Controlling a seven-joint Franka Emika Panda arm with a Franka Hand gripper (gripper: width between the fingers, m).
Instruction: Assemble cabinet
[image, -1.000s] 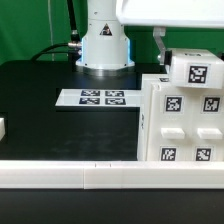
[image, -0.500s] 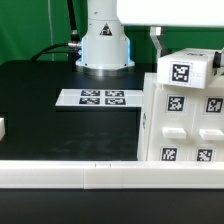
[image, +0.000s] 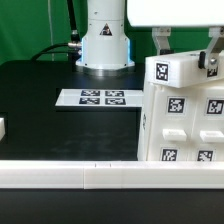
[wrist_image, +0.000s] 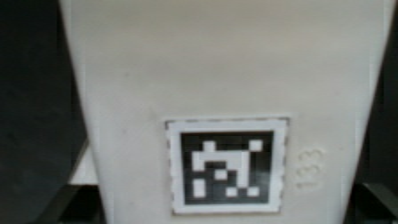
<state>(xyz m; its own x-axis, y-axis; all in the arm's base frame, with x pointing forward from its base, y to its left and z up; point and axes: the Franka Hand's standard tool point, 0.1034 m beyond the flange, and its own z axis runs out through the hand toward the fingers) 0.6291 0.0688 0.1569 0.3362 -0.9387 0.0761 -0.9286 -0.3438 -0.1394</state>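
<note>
The cabinet (image: 182, 125) is a large white box with several black-and-white tags, standing at the exterior view's right. My gripper (image: 187, 52) is shut on a loose white part (image: 182, 70) with one tag on its end, held just above the cabinet's top. In the wrist view that part (wrist_image: 214, 90) fills the frame as a long white face with one tag, and my gripper (wrist_image: 217, 208) shows only as dark fingers at both lower corners. The cabinet's top under the part is hidden.
The marker board (image: 100, 98) lies flat on the black table in front of the robot base (image: 105, 45). A small white block (image: 3, 127) sits at the exterior view's left edge. A white rail (image: 100, 175) runs along the front.
My gripper has carried the white part toward the exterior view's left, over the cabinet's top. The cabinet has shifted slightly.
</note>
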